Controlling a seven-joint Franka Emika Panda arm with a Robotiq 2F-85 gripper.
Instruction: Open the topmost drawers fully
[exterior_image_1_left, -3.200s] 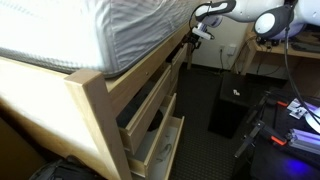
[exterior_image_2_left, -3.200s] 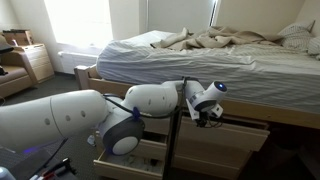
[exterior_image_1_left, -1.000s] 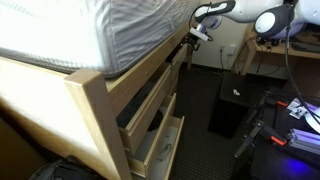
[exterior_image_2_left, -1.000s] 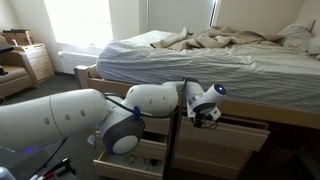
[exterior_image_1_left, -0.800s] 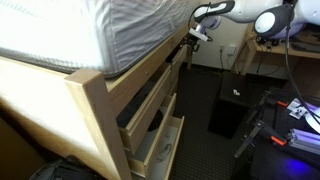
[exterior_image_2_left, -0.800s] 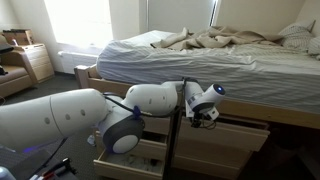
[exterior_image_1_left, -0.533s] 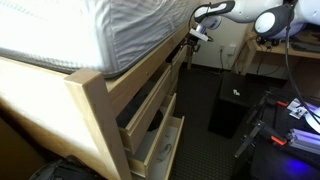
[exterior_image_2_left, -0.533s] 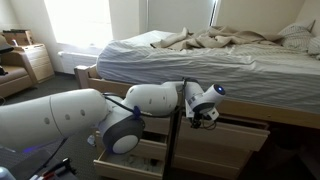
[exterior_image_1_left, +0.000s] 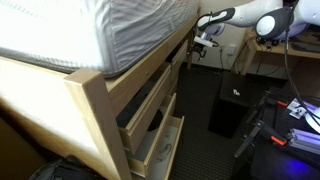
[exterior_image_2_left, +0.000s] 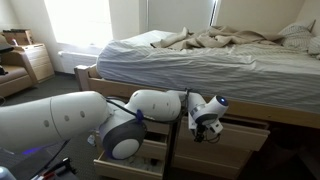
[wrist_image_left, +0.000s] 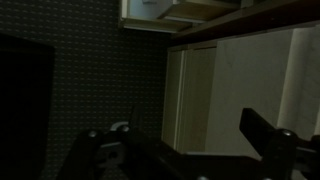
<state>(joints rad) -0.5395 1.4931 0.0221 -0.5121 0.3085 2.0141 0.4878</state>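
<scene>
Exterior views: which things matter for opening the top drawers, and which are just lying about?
Job: topmost drawers, gripper (jaws apart in the wrist view).
Lying about: mattress, rumpled bedding, black box on the floor, small dresser.

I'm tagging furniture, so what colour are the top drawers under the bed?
The topmost drawers are pale blond wood, clearest in an exterior view.

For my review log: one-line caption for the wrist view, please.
Open gripper faces pale wooden drawers, dark carpet to one side.
</scene>
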